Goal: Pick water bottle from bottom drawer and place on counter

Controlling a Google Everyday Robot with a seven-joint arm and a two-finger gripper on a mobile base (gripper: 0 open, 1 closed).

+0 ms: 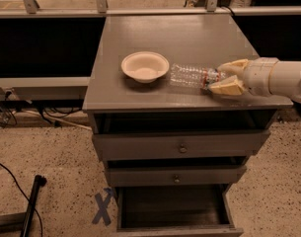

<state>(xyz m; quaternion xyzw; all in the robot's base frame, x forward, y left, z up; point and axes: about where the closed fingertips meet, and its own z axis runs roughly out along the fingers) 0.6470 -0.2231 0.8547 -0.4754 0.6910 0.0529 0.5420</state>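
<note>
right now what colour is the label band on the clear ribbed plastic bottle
Reddish, camera view; gripper clamps the bottle neck on grey counter.

Grey counter (189, 33) carries 2 items: a pale bowl (145, 66), upright, left of centre; the water bottle (189, 75) just beside it on the right, lying on its side w/ cap end pointing right. Gripper (217, 78) sits over the counter's front-right part, clasping the bottle's neck.

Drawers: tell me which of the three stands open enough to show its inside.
The bottom drawer, knobless, pulled well out; top drawer and middle drawer, both knobbed, show only fronts. The gripper holds the water bottle on the counter.
</note>
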